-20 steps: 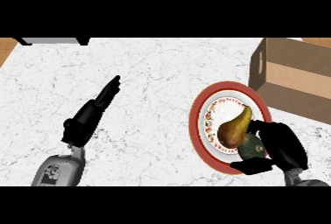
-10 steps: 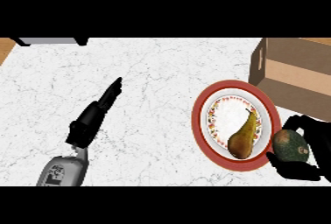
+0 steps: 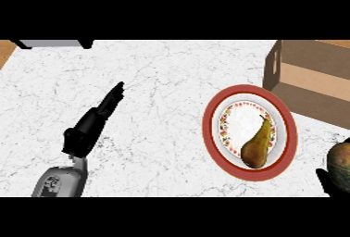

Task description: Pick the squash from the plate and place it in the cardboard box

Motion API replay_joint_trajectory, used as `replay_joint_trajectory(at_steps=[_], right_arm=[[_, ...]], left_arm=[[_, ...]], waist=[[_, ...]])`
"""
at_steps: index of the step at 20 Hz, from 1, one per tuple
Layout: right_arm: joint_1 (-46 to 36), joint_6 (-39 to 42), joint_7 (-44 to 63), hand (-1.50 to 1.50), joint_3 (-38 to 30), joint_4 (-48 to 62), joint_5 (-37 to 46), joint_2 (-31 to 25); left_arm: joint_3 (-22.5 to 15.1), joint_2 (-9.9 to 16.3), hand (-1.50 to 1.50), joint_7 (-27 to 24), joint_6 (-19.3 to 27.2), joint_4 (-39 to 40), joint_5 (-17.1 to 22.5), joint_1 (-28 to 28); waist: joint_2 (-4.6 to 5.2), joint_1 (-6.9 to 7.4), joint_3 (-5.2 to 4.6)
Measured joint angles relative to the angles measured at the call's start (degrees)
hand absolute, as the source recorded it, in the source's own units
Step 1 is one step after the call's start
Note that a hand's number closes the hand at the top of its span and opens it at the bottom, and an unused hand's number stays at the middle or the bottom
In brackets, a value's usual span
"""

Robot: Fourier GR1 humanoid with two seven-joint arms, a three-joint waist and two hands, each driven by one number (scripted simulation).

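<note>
Listing by size, we log: counter (image 3: 164, 74); cardboard box (image 3: 314, 74); plate (image 3: 217, 139) (pear (image 3: 257, 146) on it); left hand (image 3: 92, 125), fingers straight; right hand (image 3: 334, 181) clamped on squash (image 3: 340, 159), beside the plate.

The round dark green and orange squash (image 3: 340, 159) is off the red-rimmed white plate (image 3: 217, 139), at the right edge just beside it, and the open brown cardboard box (image 3: 311, 76) sits behind.

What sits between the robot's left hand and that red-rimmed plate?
Nothing: in the head view, only bare marble counter separates the left hand from the plate.
</note>
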Motion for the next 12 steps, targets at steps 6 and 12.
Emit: replay_joint_trajectory(at_steps=[6, 12], right_arm=[[-7.1, 5.8, 5.6, 1.5, -7.0, -0.5, -2.3, 1.4], [-15.7, 9.9, 9.6, 1.5, -14.3, 1.6, -6.0, 0.4]], left_arm=[[-0.6, -0.6, 0.0, 0.4, 0.1, -0.5, -0.5, 0.0], [-0.7, -1.0, 0.0, 0.3, 0.2, -0.2, -0.9, -0.2]], waist=[[-0.01, 0.06, 0.0], [0.13, 0.48, 0.03]])
